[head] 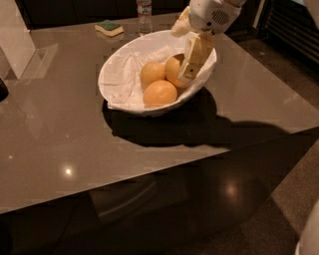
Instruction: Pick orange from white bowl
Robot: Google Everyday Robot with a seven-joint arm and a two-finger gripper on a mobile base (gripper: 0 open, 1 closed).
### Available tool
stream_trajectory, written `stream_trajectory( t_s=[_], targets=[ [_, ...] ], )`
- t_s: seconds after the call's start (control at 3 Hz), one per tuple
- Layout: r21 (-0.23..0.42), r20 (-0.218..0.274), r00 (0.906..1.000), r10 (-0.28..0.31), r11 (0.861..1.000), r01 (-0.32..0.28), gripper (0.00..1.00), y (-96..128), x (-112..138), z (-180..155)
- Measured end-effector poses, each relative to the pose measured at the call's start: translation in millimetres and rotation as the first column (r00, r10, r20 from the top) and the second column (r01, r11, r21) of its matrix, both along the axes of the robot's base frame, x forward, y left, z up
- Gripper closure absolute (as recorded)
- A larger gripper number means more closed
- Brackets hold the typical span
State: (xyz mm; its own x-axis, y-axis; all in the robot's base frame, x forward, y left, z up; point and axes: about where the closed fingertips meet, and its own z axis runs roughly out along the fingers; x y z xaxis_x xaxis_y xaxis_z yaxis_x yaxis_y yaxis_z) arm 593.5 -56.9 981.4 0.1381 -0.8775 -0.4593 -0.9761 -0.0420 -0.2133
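1 claw (pixel 187 73) sits against the orange (pixel 172 69) in the white bowl (pixel 103 80); it is open.

**Gripper (pixel 188 67) hanging inside the white bowl (pixel 110 74) at the orange (pixel 173 69)**

The gripper is hanging from its white wrist housing down into the right side of the white bowl. Its pale tip is lying across the right face of the orange. The orange is sitting at the back right on the crumpled paper lining (pixel 124 69), just beside a smaller yellower fruit (pixel 151 73) on its left. A peachy fruit (pixel 159 93) is resting in front of both. The bowl is standing tilted on a glossy table (pixel 60 129) and casting a dark shadow. A sponge (pixel 108 28) and a bottle (pixel 144 11) are sitting near the far edge.
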Motion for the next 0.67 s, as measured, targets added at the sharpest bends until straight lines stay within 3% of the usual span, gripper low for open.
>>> stream_trajectory(
  t_s=[0.67],
  targets=[
    [-0.002,-0.003,0.9999,0.012,1.000,-0.012,0.14,10,30,-19]
  ],
)
